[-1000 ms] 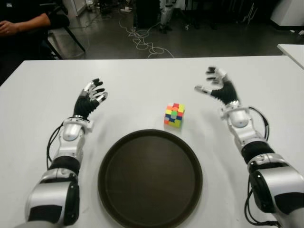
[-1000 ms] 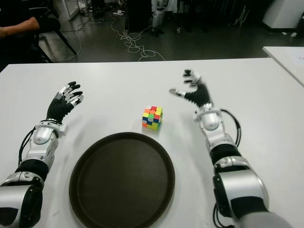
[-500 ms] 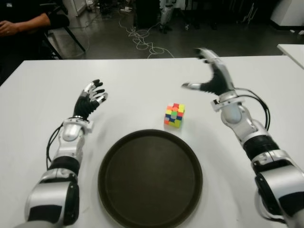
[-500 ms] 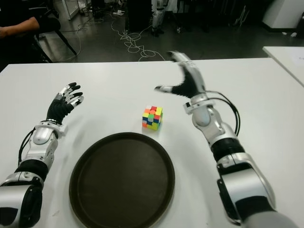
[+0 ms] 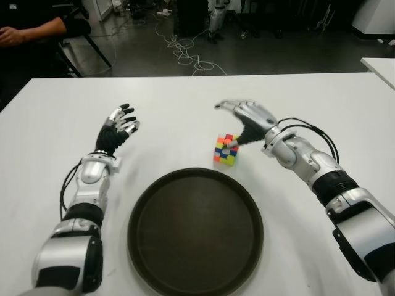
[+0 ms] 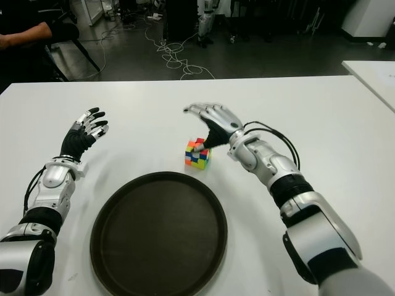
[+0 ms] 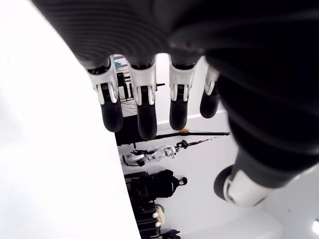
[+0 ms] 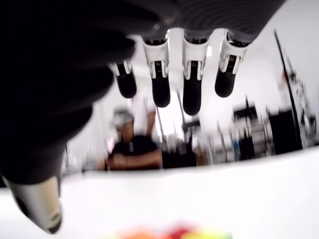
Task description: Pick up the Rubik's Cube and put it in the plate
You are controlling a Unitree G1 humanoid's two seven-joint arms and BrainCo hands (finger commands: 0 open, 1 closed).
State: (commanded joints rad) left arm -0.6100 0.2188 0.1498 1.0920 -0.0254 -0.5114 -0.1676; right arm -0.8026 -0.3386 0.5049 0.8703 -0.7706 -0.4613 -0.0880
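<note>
The Rubik's Cube (image 5: 225,151) stands on the white table (image 5: 185,105), just beyond the far rim of the round dark plate (image 5: 195,231). My right hand (image 5: 227,123) hovers over the cube from the right, open, fingers stretched out above it and the thumb tip down by its top face. Whether the thumb touches it I cannot tell. In the right wrist view the fingers (image 8: 192,92) are spread, and the cube's top (image 8: 174,233) peeks in at the edge. My left hand (image 5: 118,126) shows left of the plate, open, holding nothing.
A seated person's arm (image 5: 31,28) is beyond the table's far left corner. Cables (image 5: 185,52) lie on the floor behind the table. A second white table (image 5: 379,65) stands at the right.
My right hand has swung left and down, from right of the cube to directly over it. The cube, the plate and my left hand have not moved.
</note>
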